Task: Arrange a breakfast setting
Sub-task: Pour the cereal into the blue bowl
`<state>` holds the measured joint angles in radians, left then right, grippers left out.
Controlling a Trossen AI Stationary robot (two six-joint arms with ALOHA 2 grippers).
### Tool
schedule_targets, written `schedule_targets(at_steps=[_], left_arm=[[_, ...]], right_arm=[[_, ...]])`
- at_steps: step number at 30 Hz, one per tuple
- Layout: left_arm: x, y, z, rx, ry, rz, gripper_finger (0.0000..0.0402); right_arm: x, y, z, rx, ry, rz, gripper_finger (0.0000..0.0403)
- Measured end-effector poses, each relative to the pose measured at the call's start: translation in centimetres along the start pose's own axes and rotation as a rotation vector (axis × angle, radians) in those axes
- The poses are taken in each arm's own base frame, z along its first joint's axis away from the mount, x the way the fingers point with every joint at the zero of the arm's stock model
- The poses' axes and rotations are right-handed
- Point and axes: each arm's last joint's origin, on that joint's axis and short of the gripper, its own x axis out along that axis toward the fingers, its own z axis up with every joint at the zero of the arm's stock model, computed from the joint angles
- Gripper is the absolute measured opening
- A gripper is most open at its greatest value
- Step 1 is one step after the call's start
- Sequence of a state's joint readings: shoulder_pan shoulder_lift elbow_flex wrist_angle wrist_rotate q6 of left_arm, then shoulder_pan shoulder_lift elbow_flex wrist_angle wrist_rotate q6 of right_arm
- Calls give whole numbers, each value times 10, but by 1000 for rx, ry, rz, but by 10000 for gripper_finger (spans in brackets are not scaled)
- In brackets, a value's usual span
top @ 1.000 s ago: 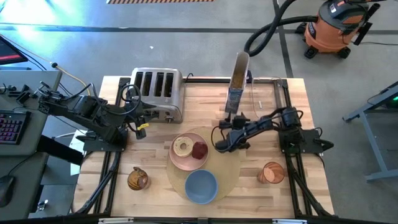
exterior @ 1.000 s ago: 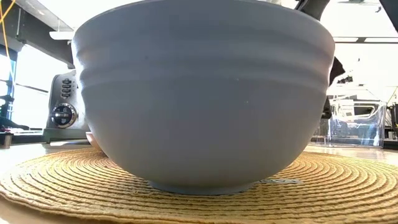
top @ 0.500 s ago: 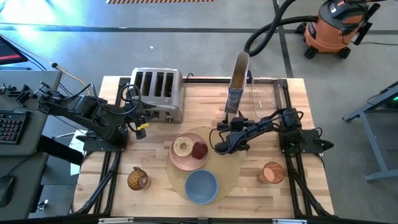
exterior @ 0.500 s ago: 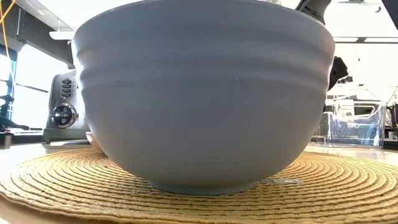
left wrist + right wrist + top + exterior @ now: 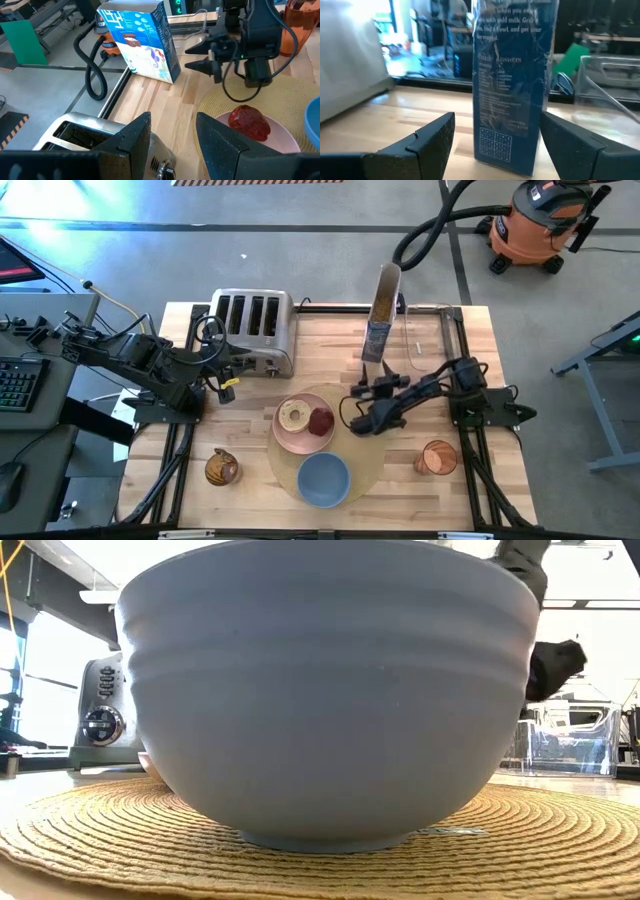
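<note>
My right gripper (image 5: 367, 388) hangs over the middle of the desk (image 5: 250, 462), just right of the pink plate (image 5: 300, 434) and on the near side of the cereal box (image 5: 380, 315). Its jaws stand open and hold nothing; in my right wrist view the blue box fills the gap between the two dark fingers (image 5: 422, 142), but they do not touch it. My left gripper (image 5: 222, 375) waits at the left part of the desk, close beside the steel toaster (image 5: 254, 328), at its near left corner. Its jaws are open too and empty.

The round tan placemat (image 5: 372, 465) lies in the near middle of the desk. The pink plate sits on its far left part, and on the plate the tan bagel (image 5: 293, 416) lies at the left with the red fruit (image 5: 321, 421) touching it at the right. The blue bowl (image 5: 323, 479) stands on the near part of the placemat, just near of the plate; I see no flakes in it. In the low view the bowl covers almost everything

An orange cup (image 5: 437, 457) stands at the near right of the desk, and a brown round object (image 5: 221, 468) at the near left. A clear container (image 5: 420, 338) lies at the far right, beside the cereal box
</note>
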<state>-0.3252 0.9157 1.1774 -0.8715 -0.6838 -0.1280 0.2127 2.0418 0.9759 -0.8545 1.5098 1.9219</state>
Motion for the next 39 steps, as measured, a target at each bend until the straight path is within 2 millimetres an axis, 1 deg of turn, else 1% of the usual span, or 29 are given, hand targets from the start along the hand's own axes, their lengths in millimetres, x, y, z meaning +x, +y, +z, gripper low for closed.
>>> schedule_targets(at_steps=[3,6,12,22,25,27,31,37,39], left_arm=[[0,0,0,0,0,0,149],[0,0,0,0,0,0,149],[0,0,0,0,0,0,149],[0,0,0,0,0,0,149],[0,0,0,0,0,0,149],[0,0,0,0,0,0,149],[0,0,0,0,0,0,149],[0,0,0,0,0,0,149],[0,0,0,0,0,0,149]], right_arm=[[-6,-7,-9,34,-38,40,280],[-9,-8,-15,35,-56,59,280],[-9,-7,-18,4,-58,58,280],[12,5,-18,145,-46,-14,280],[15,10,-18,207,-40,-19,280],[14,12,-18,197,-42,-17,284],[13,13,-17,142,-58,-17,308],[14,13,-17,113,-59,-20,382],[14,13,-17,113,-59,-20,395]])
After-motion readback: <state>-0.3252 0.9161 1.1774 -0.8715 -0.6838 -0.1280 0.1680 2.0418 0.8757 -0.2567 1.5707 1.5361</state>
